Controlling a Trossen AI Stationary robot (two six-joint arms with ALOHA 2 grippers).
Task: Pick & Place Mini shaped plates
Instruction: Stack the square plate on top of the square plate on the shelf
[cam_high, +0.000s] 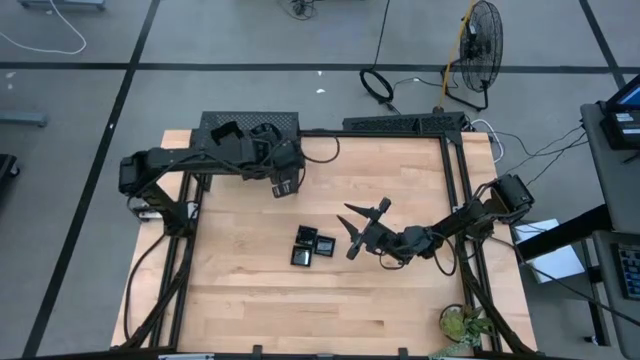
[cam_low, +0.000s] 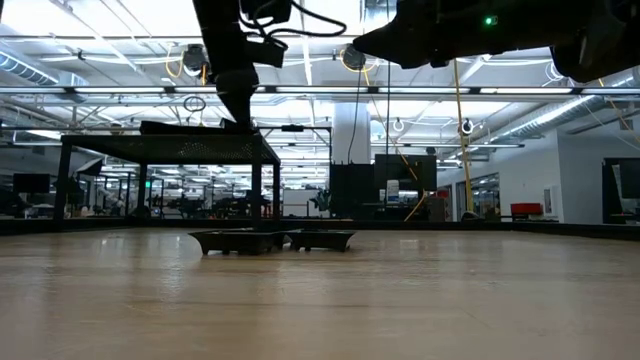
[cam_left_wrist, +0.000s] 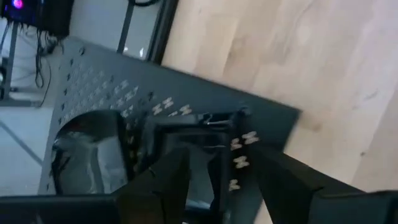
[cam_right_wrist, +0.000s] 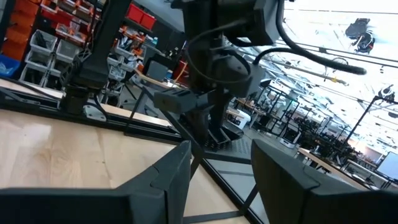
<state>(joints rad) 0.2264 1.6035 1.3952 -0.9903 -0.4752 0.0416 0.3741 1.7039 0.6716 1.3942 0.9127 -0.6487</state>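
Three small glossy black mini shaped plates (cam_high: 310, 246) lie together on the wooden table's middle, seen low in the low view (cam_low: 270, 240). The black mesh rack (cam_high: 250, 128) stands at the table's far left corner. On its top lie a round plate (cam_left_wrist: 87, 155) and a square plate (cam_left_wrist: 196, 152). My left gripper (cam_left_wrist: 219, 157) hangs open over the rack's near right corner (cam_high: 285, 183), pointing steeply down, its fingers on either side of the square plate. My right gripper (cam_high: 358, 225) stands open above the table, right of the three plates, with nothing between its fingers (cam_right_wrist: 221, 149).
A black frame rail (cam_high: 455, 190) runs along the table's far and right edges. A green plant-like thing (cam_high: 462, 322) lies at the near right corner. Bare wood stretches across the near half of the table (cam_high: 300, 310).
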